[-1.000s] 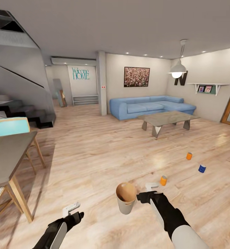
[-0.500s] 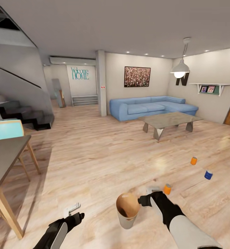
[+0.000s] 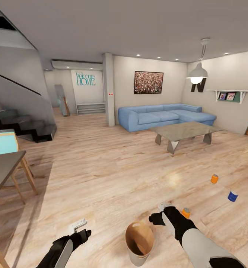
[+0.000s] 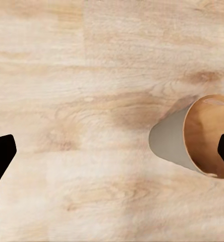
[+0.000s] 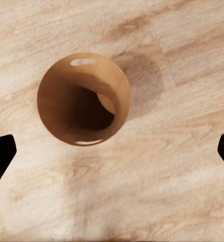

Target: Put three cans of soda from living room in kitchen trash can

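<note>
The trash can (image 3: 139, 243), grey outside and brown inside, stands upright on the wood floor between my two arms. My right gripper (image 3: 160, 209) hangs open just above and beside its rim, and the right wrist view looks straight down into the bin (image 5: 51, 111). An orange soda can (image 3: 186, 213) stands right beside my right forearm. Further right stand a second orange can (image 3: 214, 179) and a dark blue can (image 3: 232, 196). Off to the bin's left, my left gripper (image 3: 78, 225) is open and holds nothing, and its wrist view catches the bin's grey wall (image 4: 170, 141).
Ahead are the blue corner sofa (image 3: 165, 115) and the grey low table (image 3: 185, 131). A dining table corner (image 3: 3, 171) and a teal chair (image 3: 3, 143) are at the left, with stairs (image 3: 23, 124) behind. A pillar (image 3: 109, 89) stands mid-room.
The view has advanced into the living room. The trash can, earlier level with my right gripper, has dropped lower and now stands on the floor apart from it.
</note>
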Controlling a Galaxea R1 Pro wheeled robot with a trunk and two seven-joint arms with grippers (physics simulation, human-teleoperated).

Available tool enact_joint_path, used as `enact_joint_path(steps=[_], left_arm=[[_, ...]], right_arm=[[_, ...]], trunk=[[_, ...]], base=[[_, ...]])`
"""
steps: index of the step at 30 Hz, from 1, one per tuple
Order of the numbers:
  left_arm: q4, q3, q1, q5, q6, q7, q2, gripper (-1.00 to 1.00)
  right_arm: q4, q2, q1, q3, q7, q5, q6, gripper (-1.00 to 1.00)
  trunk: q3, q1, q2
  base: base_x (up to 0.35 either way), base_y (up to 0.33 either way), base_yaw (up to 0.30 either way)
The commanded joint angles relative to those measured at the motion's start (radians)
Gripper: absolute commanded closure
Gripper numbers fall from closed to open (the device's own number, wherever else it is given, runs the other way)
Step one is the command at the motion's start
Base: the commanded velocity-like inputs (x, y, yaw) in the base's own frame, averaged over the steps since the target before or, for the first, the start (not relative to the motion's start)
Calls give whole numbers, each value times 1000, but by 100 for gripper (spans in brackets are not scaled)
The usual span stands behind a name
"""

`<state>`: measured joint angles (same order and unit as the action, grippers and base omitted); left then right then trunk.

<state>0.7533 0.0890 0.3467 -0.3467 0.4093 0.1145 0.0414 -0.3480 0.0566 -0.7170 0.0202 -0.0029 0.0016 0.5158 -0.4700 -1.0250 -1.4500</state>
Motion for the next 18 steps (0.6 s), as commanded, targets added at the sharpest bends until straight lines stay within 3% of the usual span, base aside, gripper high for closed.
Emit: enact_joint_path(steps=[1,7,11,14,15,17,18], left_arm=[[0,0,0,0,0,0,0,-100],[1,-1,0,2,5,-4,1,-100],[14,1,1,5,39,6,11,-100],[55,11,4,-5,103,78,26,-100],[71,19,5,-14,117,101,29,-100],[123,53,6,-95,168,181,34,-100],[138,49,6,-128,198,201,32,-100]], right_arm=[[3,0,0,0,0,0,0,-100],[11,0,-3,0,-1,0,3,-100],[13,-1,-7,-1,-3,0,15,-100],[13,-1,-8,-4,-4,-11,54,-100],[13,-1,-8,-4,-4,-18,64,-100],[14,-2,-9,-6,-5,-51,89,-100],[14,-3,-10,-7,-5,-62,96,-100]], trunk=[[0,0,0],[0,0,0],[0,0,0],[0,0,0],[0,0,0],[-3,-4,-7],[-6,-8,-14]], base=[[348,0,0],[324,0,0],[137,0,0],[43,0,0],[27,0,0],[14,0,0],[7,0,0]])
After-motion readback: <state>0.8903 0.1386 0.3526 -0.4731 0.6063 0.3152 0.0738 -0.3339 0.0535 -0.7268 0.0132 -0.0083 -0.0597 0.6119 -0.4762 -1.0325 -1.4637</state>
